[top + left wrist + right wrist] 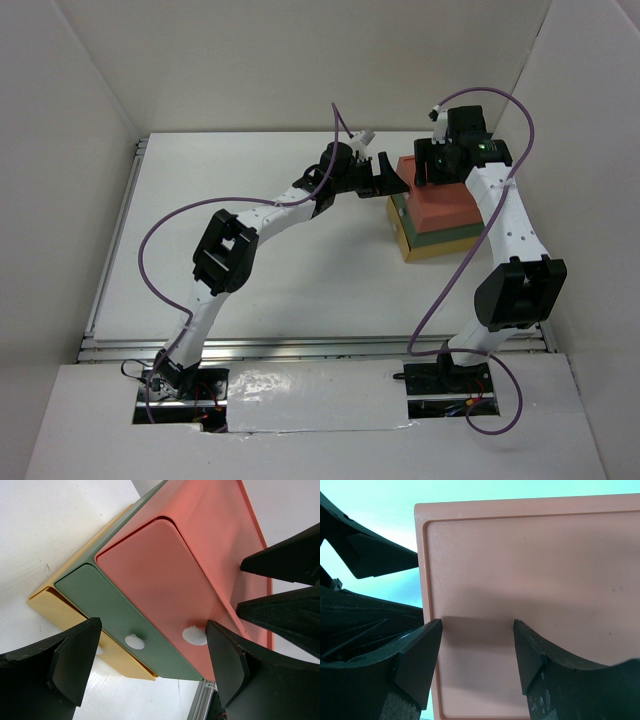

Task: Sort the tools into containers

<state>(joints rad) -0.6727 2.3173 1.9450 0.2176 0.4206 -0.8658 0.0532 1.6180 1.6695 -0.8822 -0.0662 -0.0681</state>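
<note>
The stack of containers (440,215) sits on the far right part of the table (250,270), with its drawer fronts facing left. It is three boxes high: the red-orange top box (160,575), the green middle box (105,605) and the yellow bottom box (60,607).

The left gripper (392,176) hangs just to the left of the stack, level with the drawer fronts and pointed at them. Its fingers (75,660) are spread as wide as they go and hold nothing. In the left wrist view the green and red-orange fronts lie in the gap between them. The white knob of the top box (194,635) sits just beside the inner edge of one finger, and the white knob of the middle box (134,640) is nearer the middle of the gap. The yellow front is partly hidden behind the other finger. Whether either finger touches a front cannot be told.

The right gripper (477,625) is over the far left corner of the red-orange top, pointing down at its flat surface. Its fingers (420,665) stand partly apart with only bare lid between them, one close to the left rim. They cast a shadow on the lid right at their tips, but contact cannot be made out. The two grippers are close to each other at that corner of the stack.
</note>
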